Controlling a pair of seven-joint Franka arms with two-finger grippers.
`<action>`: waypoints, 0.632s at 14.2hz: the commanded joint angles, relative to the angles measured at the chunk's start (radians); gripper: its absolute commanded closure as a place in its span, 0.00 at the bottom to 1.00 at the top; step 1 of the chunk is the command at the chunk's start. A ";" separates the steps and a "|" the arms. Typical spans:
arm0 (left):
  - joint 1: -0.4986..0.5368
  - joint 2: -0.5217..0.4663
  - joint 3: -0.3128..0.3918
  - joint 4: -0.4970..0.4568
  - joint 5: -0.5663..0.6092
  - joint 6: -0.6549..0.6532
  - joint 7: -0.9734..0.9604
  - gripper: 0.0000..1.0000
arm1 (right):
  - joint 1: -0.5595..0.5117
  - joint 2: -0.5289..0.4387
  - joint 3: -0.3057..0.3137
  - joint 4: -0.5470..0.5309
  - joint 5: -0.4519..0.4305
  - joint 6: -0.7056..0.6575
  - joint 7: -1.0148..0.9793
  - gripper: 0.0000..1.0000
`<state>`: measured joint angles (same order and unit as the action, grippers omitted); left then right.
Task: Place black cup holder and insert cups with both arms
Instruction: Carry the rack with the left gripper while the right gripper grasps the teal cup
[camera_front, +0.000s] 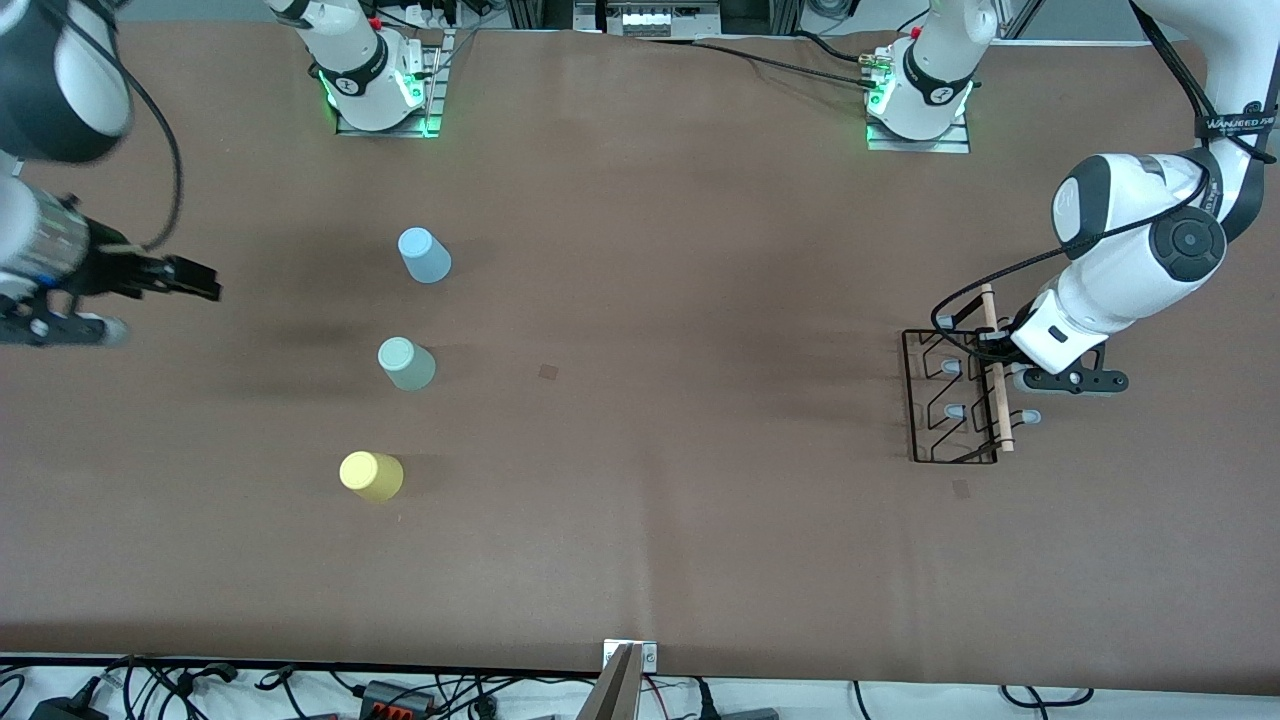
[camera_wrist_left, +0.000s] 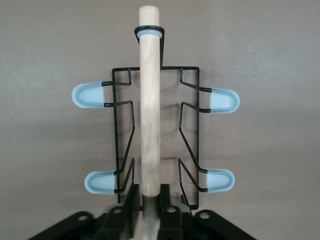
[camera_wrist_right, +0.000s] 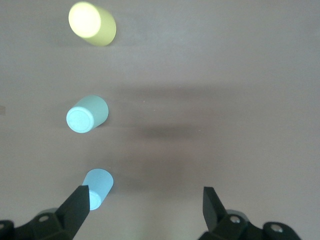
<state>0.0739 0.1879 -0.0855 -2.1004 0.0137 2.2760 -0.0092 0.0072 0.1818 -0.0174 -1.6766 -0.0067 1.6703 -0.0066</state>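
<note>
The left gripper (camera_wrist_left: 150, 210) clamps the black cup holder (camera_front: 952, 396) by its wooden rod (camera_wrist_left: 150, 100); thin wire, pale blue-tipped prongs (camera_wrist_left: 89, 96). The right gripper (camera_wrist_right: 145, 210) hangs agape near the cups (camera_front: 406, 364).

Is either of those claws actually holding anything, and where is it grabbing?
The left gripper holds the black cup holder by one end of its wooden handle. The right gripper is open, holding nothing.

The right end effector (camera_wrist_right: 145, 207) hangs over the brown worktop (camera_wrist_right: 225, 100) with its two black fingers (camera_wrist_right: 75, 210) spread wide, nothing between them. Three upturned cups stand in a row, well apart: light blue cup (camera_wrist_right: 98, 186), pale green cup (camera_wrist_right: 86, 113), yellow cup (camera_wrist_right: 92, 23).
</note>
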 joint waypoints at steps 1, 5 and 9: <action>0.003 -0.016 -0.010 -0.013 -0.023 -0.004 -0.012 1.00 | 0.036 0.103 0.000 0.025 0.033 0.018 0.003 0.00; -0.005 -0.041 -0.075 0.051 -0.023 -0.076 -0.067 1.00 | 0.134 0.251 0.001 0.064 0.037 0.081 0.035 0.00; -0.016 -0.025 -0.236 0.222 -0.024 -0.199 -0.162 1.00 | 0.194 0.284 0.000 0.017 0.037 0.190 0.198 0.00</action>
<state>0.0644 0.1693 -0.2447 -1.9678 0.0119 2.1339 -0.1123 0.1931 0.4622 -0.0123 -1.6428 0.0182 1.8214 0.1373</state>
